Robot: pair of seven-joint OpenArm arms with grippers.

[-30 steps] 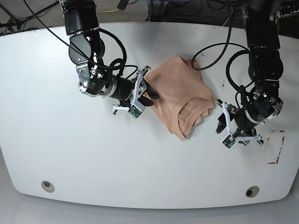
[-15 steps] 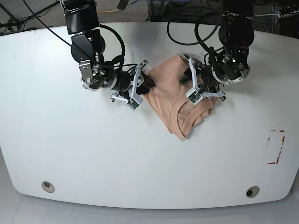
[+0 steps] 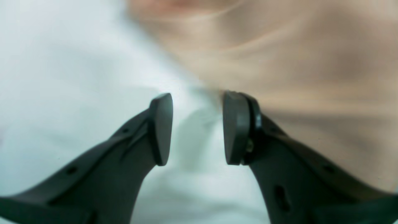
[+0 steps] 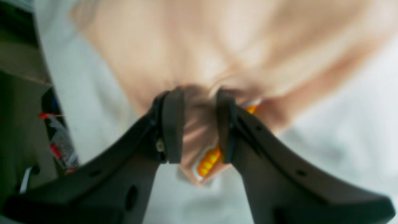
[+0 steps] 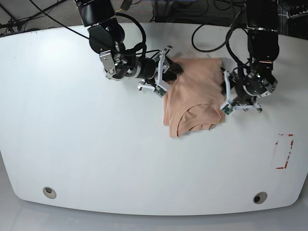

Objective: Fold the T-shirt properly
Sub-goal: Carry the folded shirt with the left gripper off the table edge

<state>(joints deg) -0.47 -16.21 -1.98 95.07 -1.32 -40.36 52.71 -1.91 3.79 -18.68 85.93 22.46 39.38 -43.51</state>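
The T-shirt lay bunched in a rough fold on the white desk, between the two arms. The right gripper had its jaws clamped on a gathered edge of the cloth, a bit of orange print showing between them. The left gripper stood at the opposite edge, jaws apart, only bare desk in the gap. It looked like a mid-fold tidying step. Next, the left one would open wider and move away empty while the right one dragged the bunched cloth alone.
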